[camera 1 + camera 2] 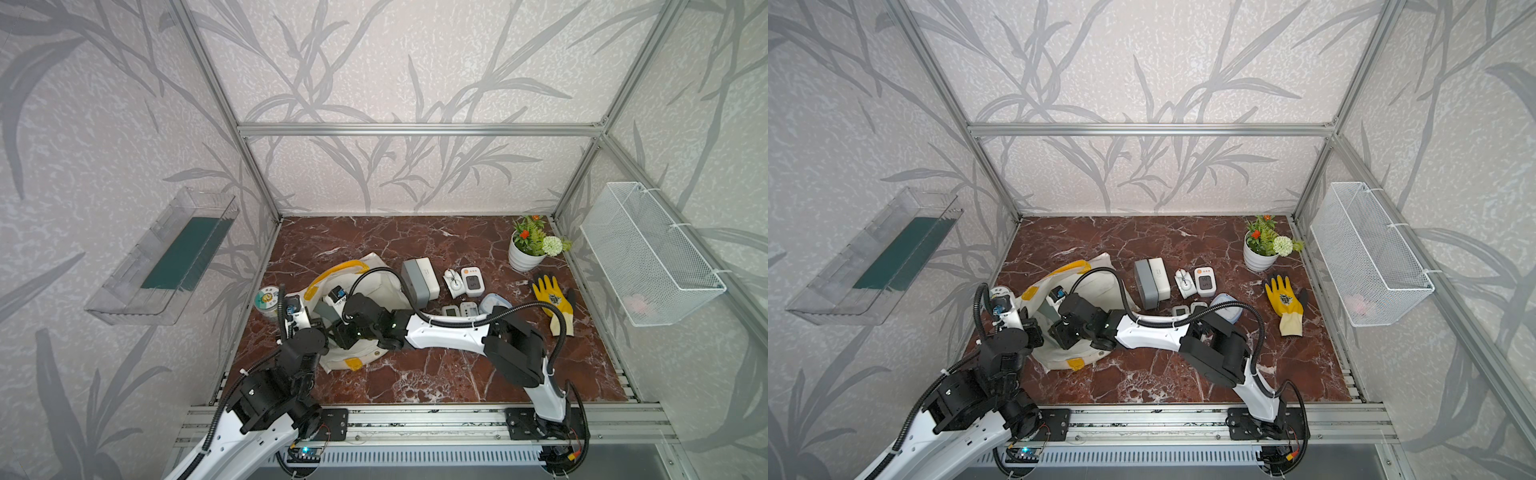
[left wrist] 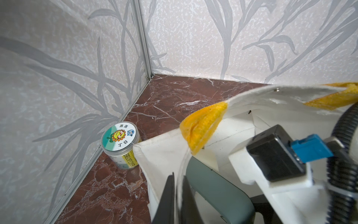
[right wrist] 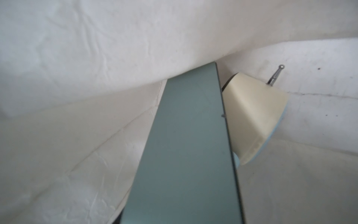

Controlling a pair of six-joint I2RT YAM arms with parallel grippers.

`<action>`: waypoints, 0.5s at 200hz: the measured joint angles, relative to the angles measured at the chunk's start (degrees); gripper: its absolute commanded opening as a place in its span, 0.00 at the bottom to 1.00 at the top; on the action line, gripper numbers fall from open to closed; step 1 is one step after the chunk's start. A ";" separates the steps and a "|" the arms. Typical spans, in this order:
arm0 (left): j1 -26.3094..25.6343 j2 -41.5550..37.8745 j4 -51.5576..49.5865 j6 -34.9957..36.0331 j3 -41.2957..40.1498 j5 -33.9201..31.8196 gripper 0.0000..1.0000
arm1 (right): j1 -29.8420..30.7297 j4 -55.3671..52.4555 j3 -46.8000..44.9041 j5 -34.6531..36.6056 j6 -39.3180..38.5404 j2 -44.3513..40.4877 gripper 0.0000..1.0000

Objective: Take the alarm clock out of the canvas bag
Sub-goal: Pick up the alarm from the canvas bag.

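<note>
- canvas bag (image 1: 374,270) (image 1: 1100,266) lies crumpled on the left part of the dark red marbled worktop (image 1: 415,374), with its mouth toward the arms and its yellow handles showing.
- left tool (image 2: 177,180) is pressed together on the bag's rim, next to a yellow handle patch.
- right tool (image 1: 337,322) reaches into the bag's mouth. its jaws are hidden, so i cannot tell whether they grip anything.
- grey-green block (image 1: 322,309) (image 3: 184,145) sits in the mouth right against the right tool, with white canvas all around it.
- cream piece (image 3: 251,116) with a thin metal pin lies just beside the block, inside the bag.
- round jar (image 2: 119,135) with a sunflower lid stands by the left wall, just beside the bag's corner.
- grey and white box (image 1: 419,280), small white gadgets (image 1: 473,281), yellow glove (image 1: 552,299) and potted plant (image 1: 525,253) sit to the right, outside the bag.
</note>
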 measured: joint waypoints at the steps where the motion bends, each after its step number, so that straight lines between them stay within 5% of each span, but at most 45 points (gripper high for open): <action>1: 0.00 0.00 -0.02 -0.02 0.00 -0.07 0.00 | 0.00 0.00 -0.02 -0.02 0.00 -0.07 0.29; 100: 0.00 1.55 -1.55 -3.67 0.31 -3.80 0.00 | -0.81 -2.58 -3.87 -2.71 -1.16 -6.60 0.29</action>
